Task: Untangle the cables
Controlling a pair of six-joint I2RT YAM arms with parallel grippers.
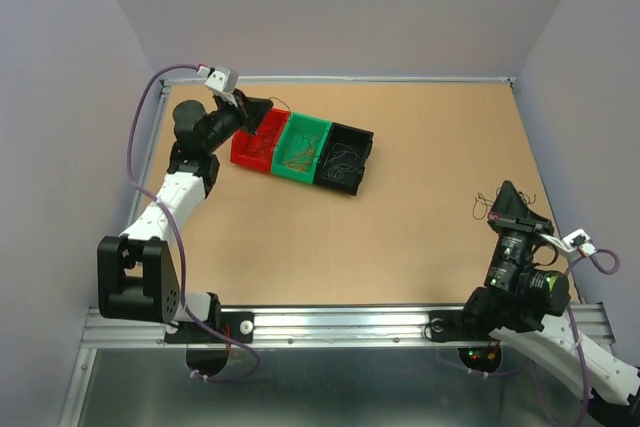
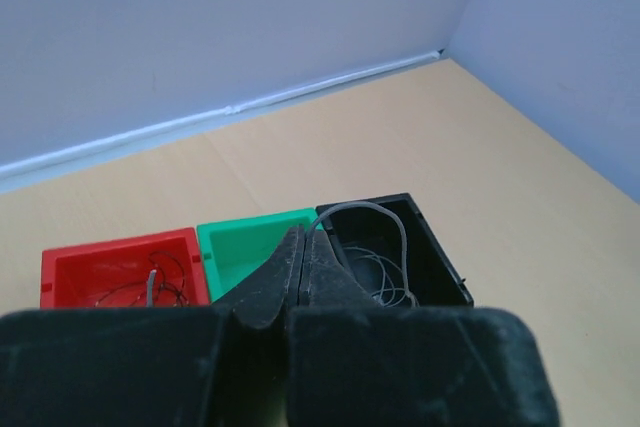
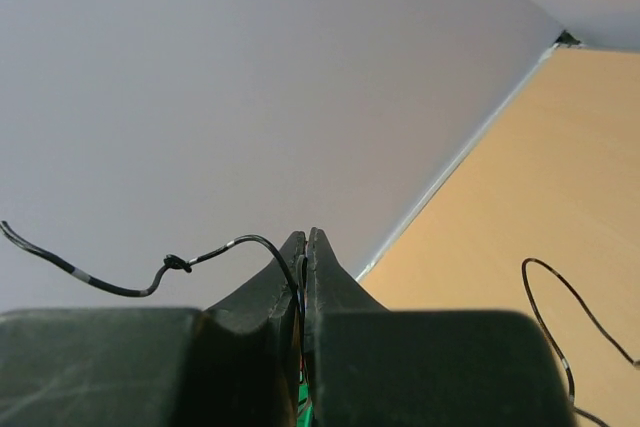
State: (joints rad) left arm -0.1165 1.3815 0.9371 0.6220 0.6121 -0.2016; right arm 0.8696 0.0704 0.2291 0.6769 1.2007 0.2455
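Three trays, two arms — fine wires (image 1: 297, 155).
Red tray (image 1: 245, 158), green tray (image 1: 322, 127), black tray (image 1: 352, 128) touch near the tabletop's (image 1: 400, 247) far-left corner, wires inside uncountable. Left jaws closed tight on one grey wire (image 2: 372, 207); right jaws, by the right edge, pinch a dark wire (image 3: 120, 287) — end cut off.

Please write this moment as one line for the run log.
left arm: jaws shut on grey wire, by red tray | right arm: jaws shut on dark wire
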